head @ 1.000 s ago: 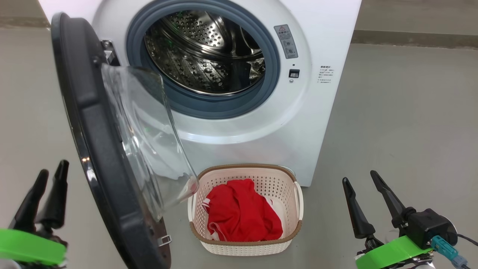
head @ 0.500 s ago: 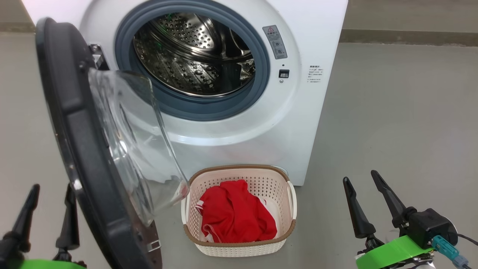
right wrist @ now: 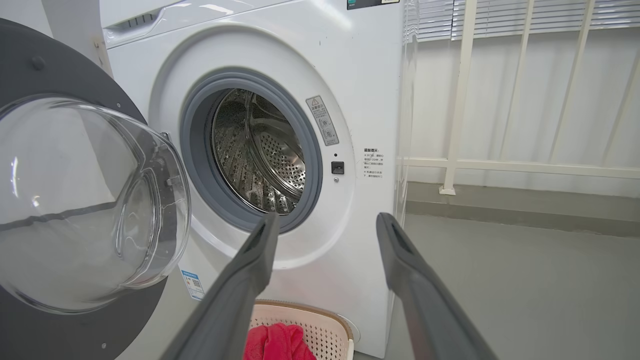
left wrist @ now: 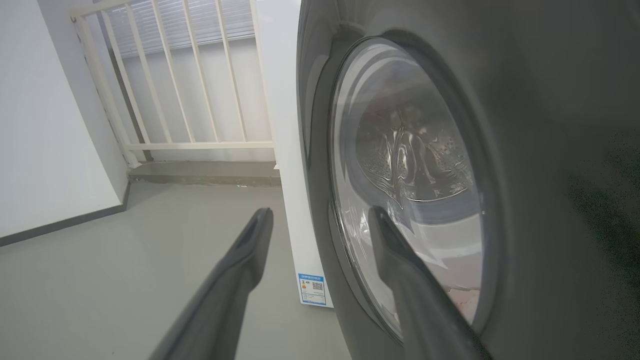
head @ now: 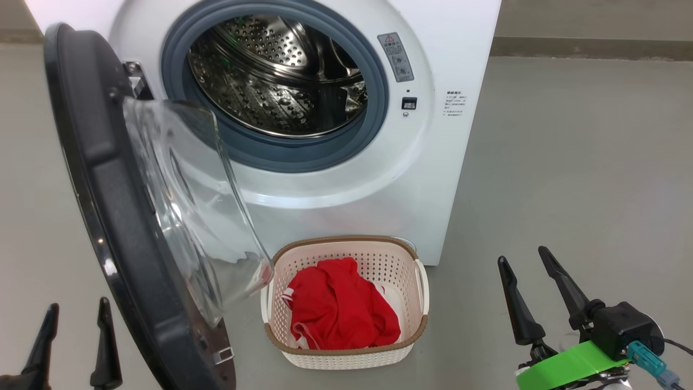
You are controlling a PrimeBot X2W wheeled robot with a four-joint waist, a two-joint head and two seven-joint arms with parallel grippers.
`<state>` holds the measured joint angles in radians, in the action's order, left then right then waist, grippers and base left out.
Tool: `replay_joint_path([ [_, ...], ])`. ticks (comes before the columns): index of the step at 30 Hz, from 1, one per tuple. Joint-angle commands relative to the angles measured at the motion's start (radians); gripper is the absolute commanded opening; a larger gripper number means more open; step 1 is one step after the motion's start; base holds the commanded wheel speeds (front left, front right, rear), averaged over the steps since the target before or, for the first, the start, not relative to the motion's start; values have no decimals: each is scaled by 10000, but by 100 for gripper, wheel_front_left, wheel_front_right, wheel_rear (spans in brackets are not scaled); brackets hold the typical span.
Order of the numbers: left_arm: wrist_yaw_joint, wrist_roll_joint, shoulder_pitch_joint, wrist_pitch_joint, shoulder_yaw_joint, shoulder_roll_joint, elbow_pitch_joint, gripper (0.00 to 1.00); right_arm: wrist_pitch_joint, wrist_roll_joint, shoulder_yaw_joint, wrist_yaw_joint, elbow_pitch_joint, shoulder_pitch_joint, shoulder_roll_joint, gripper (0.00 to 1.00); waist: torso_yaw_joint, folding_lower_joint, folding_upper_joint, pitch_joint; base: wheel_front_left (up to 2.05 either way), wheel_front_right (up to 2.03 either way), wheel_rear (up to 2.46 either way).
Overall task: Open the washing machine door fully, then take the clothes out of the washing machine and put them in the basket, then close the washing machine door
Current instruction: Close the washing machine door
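My left pincer (head: 77,304), at seven o'clock, and right pincer (head: 521,254), at four o'clock, both gape wide and hold nothing. The clothes (head: 335,309) lie in the basket (head: 346,239) at six o'clock below the washing machine (head: 422,179). Its drum (head: 276,81) looks empty, so I judge closing comes next. I'd push the door (head: 97,162) on its outer rim, far from the hinge, steadily, minding the basket. The warning sticker (head: 396,57) at two o'clock of the opening and the barcode label (left wrist: 314,289) are too small to read.

At five o'clock, the right gripper (head: 521,254) has two long, tapered dark fingers, a black block (head: 622,327), a bright green band (head: 568,365), a teal plug (head: 644,360) and a thin dark cable (head: 678,345). At seven o'clock, the left gripper (head: 78,303) has matching fingers.
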<state>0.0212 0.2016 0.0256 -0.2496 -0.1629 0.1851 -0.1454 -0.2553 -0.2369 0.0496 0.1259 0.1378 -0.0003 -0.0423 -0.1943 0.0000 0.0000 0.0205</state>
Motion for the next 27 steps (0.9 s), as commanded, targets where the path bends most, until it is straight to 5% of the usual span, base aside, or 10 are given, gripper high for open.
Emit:
replay_joint_path([
  [1, -80, -115, -179, -120, -491, 56, 226, 100, -65, 32, 239, 48, -283, -389, -79, 100, -2, 0, 0, -33, 0, 0, 0],
  [12, 261, -410, -35, -121, -950, -712, 18, 100, -65, 96, 266, 48, -258, -441, -79, 100, -106, 0, 0, -109, 0, 0, 0],
  [27, 693, -718, -168, -122, -1217, -975, -266, 100, -65, 75, 281, 48, -219, -410, -79, 100, -109, 0, 0, -69, 0, 0, 0],
])
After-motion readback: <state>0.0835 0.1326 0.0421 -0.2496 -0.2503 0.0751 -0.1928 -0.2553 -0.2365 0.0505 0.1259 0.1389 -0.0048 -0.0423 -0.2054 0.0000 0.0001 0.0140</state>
